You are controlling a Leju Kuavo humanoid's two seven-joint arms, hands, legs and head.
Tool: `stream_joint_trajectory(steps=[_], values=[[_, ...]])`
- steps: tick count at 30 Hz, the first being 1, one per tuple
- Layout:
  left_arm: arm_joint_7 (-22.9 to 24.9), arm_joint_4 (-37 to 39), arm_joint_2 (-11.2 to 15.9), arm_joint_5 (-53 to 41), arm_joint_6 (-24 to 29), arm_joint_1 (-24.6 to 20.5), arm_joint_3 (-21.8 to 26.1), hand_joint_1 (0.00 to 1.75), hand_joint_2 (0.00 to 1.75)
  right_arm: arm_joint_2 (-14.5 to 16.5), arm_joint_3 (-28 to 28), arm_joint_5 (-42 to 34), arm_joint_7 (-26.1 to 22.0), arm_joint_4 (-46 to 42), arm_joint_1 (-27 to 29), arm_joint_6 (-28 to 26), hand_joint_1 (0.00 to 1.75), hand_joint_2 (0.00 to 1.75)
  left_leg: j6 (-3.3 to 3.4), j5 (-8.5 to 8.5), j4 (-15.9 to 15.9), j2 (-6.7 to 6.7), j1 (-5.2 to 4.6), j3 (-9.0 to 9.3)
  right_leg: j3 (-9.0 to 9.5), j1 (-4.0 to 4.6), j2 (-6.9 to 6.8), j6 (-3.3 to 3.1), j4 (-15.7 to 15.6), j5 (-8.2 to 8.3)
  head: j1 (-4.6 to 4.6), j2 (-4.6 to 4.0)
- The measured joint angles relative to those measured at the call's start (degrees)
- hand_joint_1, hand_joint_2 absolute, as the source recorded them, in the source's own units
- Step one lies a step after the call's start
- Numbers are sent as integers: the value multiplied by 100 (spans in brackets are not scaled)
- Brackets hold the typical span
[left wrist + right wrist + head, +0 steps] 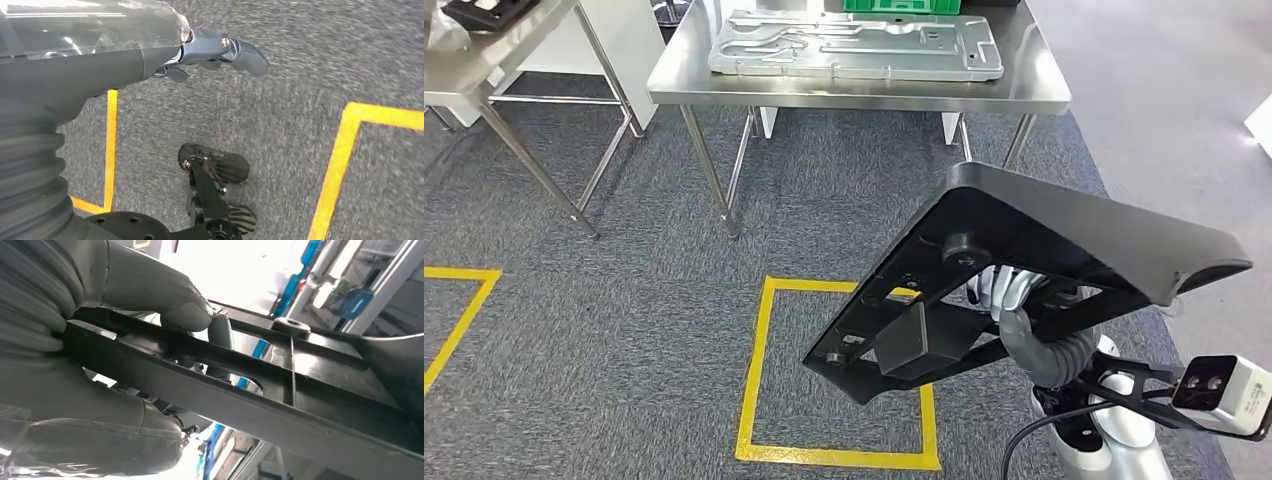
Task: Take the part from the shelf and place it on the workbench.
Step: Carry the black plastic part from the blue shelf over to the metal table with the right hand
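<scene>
The head view looks forward and down from high up, over the grey carpet toward the steel bench well ahead. The left wrist view looks straight down at that carpet from behind the left hand. The right wrist view sits close behind the right hand, tilted upward against the black part, which the head view shares.

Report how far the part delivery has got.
Done: the black part is off the shelf, gripped by the right hand, whose fingers wrap one of its ribs. In hand: carrying it above the carpet. Left: reach the steel workbench ahead and set it down. The left hand holds nothing.
</scene>
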Motion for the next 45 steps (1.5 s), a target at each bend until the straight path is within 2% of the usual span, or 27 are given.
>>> stream_joint_trajectory(steps=[1, 4, 6, 8, 9, 10, 11, 13, 14, 16, 19, 21, 23, 24, 25, 26, 28, 29, 31, 34, 36, 38, 39, 40, 41, 43, 45], values=[[2, 0, 0, 0, 0, -6, 0, 0, 175, -3, 0, 53, -17, 4, -1, -15, 155, 175, -39, -11, 14, -8, -9, 18, 16, 12, 0, -38, -17, -52, -3, 0], [3, 0, 5, 6, 0, -13, 1, 0, 175, -13, 0, 149, -67, 2, -9, -54, 155, 175, -125, -102, 209, -11, -4, 21, 137, -17, -12, -158, -69, -43, -8, 0], [3, 0, 3, 21, 1, -21, 1, 0, 175, -14, 0, 103, -92, -2, -16, -61, 155, 175, -169, -345, 754, -8, 17, -268, 214, -22, -30, -212, -85, -93, -19, 0], [3, 0, 0, 38, 6, -8, 1, 0, 175, -15, 0, 23, -127, 0, -10, -51, 155, 175, -203, -617, 1484, -6, 29, -740, 267, -7, -37, -236, -80, -159, -27, 0], [2, 0, 0, 44, 12, 4, 1, 0, 175, -15, 0, -5, -146, 3, -5, -38, 155, 175, -207, -651, 1696, -5, 32, -919, 303, 1, -32, -239, -77, -195, -27, 0], [2, 0, 1, 47, 19, 16, 2, 0, 175, -16, 0, -20, -161, 6, -3, -21, 155, 175, -202, -553, 1686, -4, 32, -994, 350, 7, -25, -237, -74, -234, -27, 0], [0, 0, 1, 49, 27, 24, 2, 0, 175, -16, 0, -29, -172, 9, -1, 1, 155, 175, -189, -338, 1460, -4, 32, -962, 409, 11, -19, -231, -72, -278, -27, 0], [-5, 0, 5, 44, 41, 26, 2, 0, 175, -16, -1, -31, -177, 7, -1, 23, 155, 175, -115, 175, 674, 8, 10, -721, 532, 16, -18, -206, -76, -370, -19, 0], [-10, 0, 7, 40, 44, 21, 2, 0, 175, -17, -1, -31, -178, 5, -1, 25, 155, 175, -75, 272, 379, 18, -15, -628, 563, 14, -18, -182, -79, -404, -19, 0], [-16, 0, 10, 34, 46, 22, 2, 0, 175, -18, -3, -27, -178, -2, 10, 15, 155, 175, 8, 275, 176, 29, -62, -574, 585, 8, -19, -111, -73, -430, -14, 0], [-21, 0, 8, 23, 48, 45, 3, 0, 175, -34, -14, -25, -180, -29, 31, 9, 155, 175, 115, 309, 79, 18, -39, -435, 610, 7, -13, -3, 75, -472, -10, 0], [-26, 0, 7, 4, 48, 28, 3, 0, 175, -50, -24, -27, -190, -43, 31, 9, 155, 175, 163, 293, 34, 11, -16, -323, 392, -8, -3, 39, 515, -680, 4, 0], [-27, 0, 6, -8, 48, 9, 2, 0, 175, -66, -38, -28, -214, -46, 61, 9, 155, 175, 185, 246, 31, -5, -15, -277, -59, -26, 2, 82, 1196, -954, 10, 0], [-26, 0, 5, -11, 48, 9, 3, 0, 175, -75, -48, -28, -231, -44, 86, 10, 155, 175, 183, 217, 32, -15, -15, -250, -256, -36, 2, 105, 1424, -1003, 10, 0], [-22, 0, 5, -14, 48, 13, 3, 0, 175, -87, -59, -28, -249, -44, 107, 13, 155, 175, 177, 184, 33, -25, -14, -213, -368, -44, 2, 121, 1469, -934, 10, 0], [-15, 0, 3, -17, 48, 20, 4, 0, 175, -99, -72, -27, -266, -43, 119, 17, 155, 175, 167, 146, 33, -32, -13, -163, -374, -49, 1, 124, 1311, -746, 10, 0], [3, 0, -4, -19, 48, 28, 4, 0, 175, -120, -98, -30, -281, -43, 121, 29, 155, 175, 134, 63, 33, -40, -13, -43, -150, -47, 0, 95, 586, -223, 11, 0], [11, 0, -8, -19, 50, 24, 4, 0, 175, -129, -110, -34, -282, -42, 116, 36, 155, 175, 107, 24, 35, -47, -17, -3, -42, -33, -3, 67, 275, -120, 12, 0], [26, 0, -14, -14, 57, 12, 4, 0, 175, -138, -124, -47, -285, -40, 109, 48, 155, 175, 35, -27, 49, -52, -26, 31, 53, -3, -2, -12, 2, -91, 7, -1], [41, 0, -11, 1, 73, 8, 4, 0, 175, -143, -137, -73, -303, -42, 93, 82, 155, 175, -66, -71, 197, -39, -28, 45, 147, -17, 7, -133, -62, -50, -2, 0], [44, 0, -10, 12, 79, -4, 4, 0, 175, -146, -139, -86, -338, -42, 71, 114, 155, 175, -113, -256, 646, -30, -11, -177, 232, -33, 3, -190, -85, -79, -21, 0], [42, 0, -15, 22, 79, -7, 4, 0, 175, -148, -140, -92, -372, -42, 61, 129, 155, 175, -151, -557, 1373, -28, 6, -616, 270, -28, 2, -216, -84, -128, -40, 0], [40, 0, -16, 27, 80, 0, 4, 0, 175, -148, -140, -92, -378, -42, 64, 129, 155, 175, -164, -642, 1636, -27, 14, -813, 288, -25, 5, -218, -82, -153, -40, 0], [37, 0, -16, 31, 82, 12, 4, 0, 175, -149, -142, -91, -379, -42, 67, 127, 155, 175, -171, -621, 1731, -27, 19, -937, 315, -23, 10, -217, -80, -181, -42, 0], [33, 0, -16, 34, 85, 22, 4, 0, 175, -150, -144, -91, -380, -42, 69, 122, 155, 175, -170, -468, 1602, -27, 23, -954, 353, -23, 15, -210, -79, -211, -43, 0], [21, 0, -13, 37, 89, 31, 4, 0, 175, -151, -151, -91, -382, -42, 70, 114, 155, 175, -136, 48, 862, -22, 26, -733, 447, -24, 18, -179, -80, -280, -43, 0], [11, 0, -11, 38, 88, 21, 4, 0, 175, -151, -157, -89, -382, -43, 69, 104, 155, 175, -88, 243, 287, -9, 0, -538, 501, -16, 14, -130, -78, -334, -41, -1]])
